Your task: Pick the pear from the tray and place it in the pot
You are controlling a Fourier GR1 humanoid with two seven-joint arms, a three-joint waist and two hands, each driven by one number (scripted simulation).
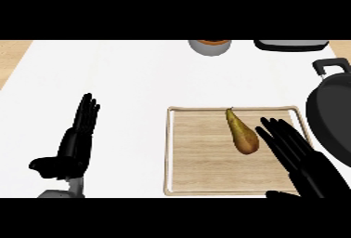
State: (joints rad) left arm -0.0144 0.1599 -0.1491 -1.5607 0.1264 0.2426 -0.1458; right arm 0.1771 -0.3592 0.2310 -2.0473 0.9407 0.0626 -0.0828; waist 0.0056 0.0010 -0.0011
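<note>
One pear [243, 135], one tray [198, 153], one pot [336, 121], one grey bowl [210, 47], two hands: left hand [72, 148], right hand [302, 158].

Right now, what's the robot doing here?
The robot is about to grab a pear. Its right hand is open over the tray, right beside the pear. The pear lies on the tray and has not been picked up yet. The black pot it should go into waits just right of the tray. The left hand rests open on the left, away from the tray.
</note>
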